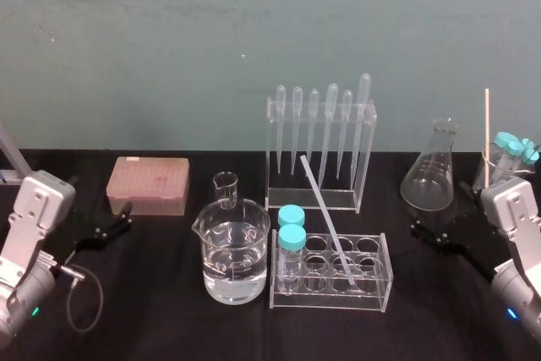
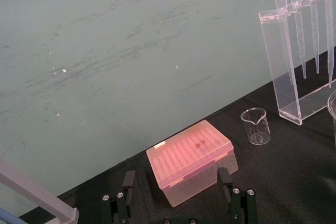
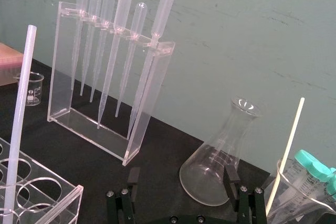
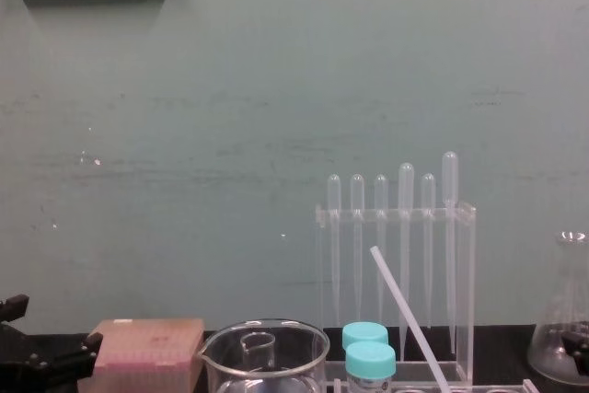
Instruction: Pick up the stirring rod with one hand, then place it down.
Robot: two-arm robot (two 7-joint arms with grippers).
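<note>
The stirring rod (image 1: 327, 219) is a thin, straight, milky-translucent stick. It leans diagonally in the clear acrylic tube rack (image 1: 373, 293), lower middle of the head view. Its bottom end sits in 1 of the round holes and its top tilts toward the upper left. 2 teal-capped tubes (image 1: 292, 237) stand at the rack's left end. The left gripper (image 2: 176, 181) sits at the lower left of the head view, black jaws spread wide and empty. The right gripper (image 3: 181, 176) is at the lower right, same deal: wide, gripping nothing. Both are well apart from the rod.
</note>
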